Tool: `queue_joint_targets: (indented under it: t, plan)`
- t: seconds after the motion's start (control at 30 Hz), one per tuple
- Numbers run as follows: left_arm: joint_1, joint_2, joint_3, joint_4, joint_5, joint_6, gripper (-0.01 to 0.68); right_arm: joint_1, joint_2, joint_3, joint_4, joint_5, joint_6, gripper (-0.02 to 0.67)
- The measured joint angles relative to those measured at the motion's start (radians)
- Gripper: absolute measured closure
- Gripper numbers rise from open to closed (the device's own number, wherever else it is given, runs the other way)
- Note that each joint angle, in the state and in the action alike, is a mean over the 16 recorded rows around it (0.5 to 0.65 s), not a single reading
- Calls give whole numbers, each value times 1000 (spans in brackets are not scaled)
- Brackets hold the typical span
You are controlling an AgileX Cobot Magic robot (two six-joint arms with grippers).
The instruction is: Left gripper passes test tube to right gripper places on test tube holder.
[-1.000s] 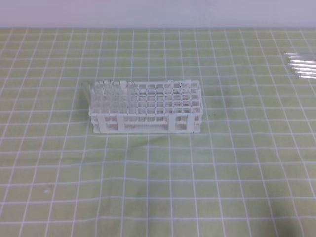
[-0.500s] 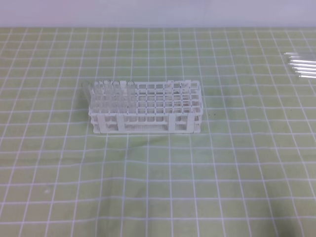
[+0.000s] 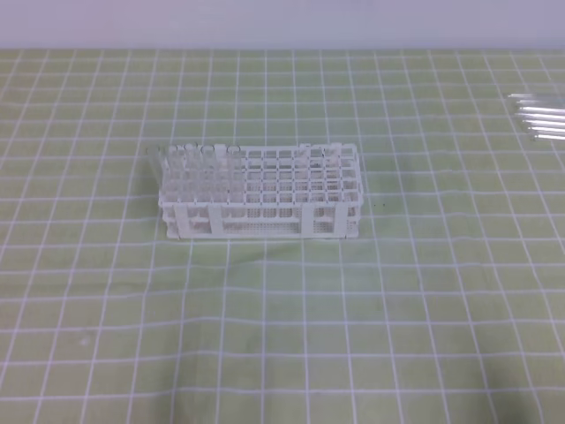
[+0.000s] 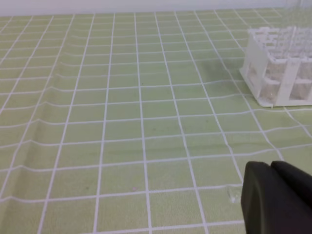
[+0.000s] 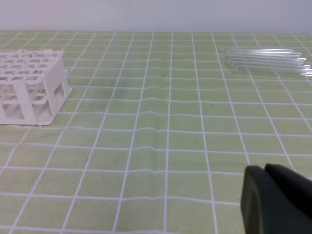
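Observation:
The white test tube holder (image 3: 261, 215) stands mid-table, and several clear tubes stand upright in its left end (image 3: 190, 164). Several loose test tubes (image 3: 540, 118) lie side by side at the far right edge of the cloth. Neither arm shows in the exterior high view. In the left wrist view the left gripper (image 4: 271, 168) is a black shape at the lower right, its jaws together and empty, with the holder (image 4: 273, 80) far ahead on the right. The right gripper (image 5: 265, 170) looks the same, shut and empty. The holder (image 5: 30, 108) is ahead to its left and the loose tubes (image 5: 265, 57) ahead to its right.
A green cloth with a white grid (image 3: 282, 309) covers the table and ripples slightly. A pale wall (image 3: 282, 22) runs along the far edge.

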Motion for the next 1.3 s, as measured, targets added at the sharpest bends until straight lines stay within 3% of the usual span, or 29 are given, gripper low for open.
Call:
queue_joint_targets:
  t: [1.3]
  plan:
    - [0,-15,7,2,-8,-3,673,0,1,0,2,0,0,651]
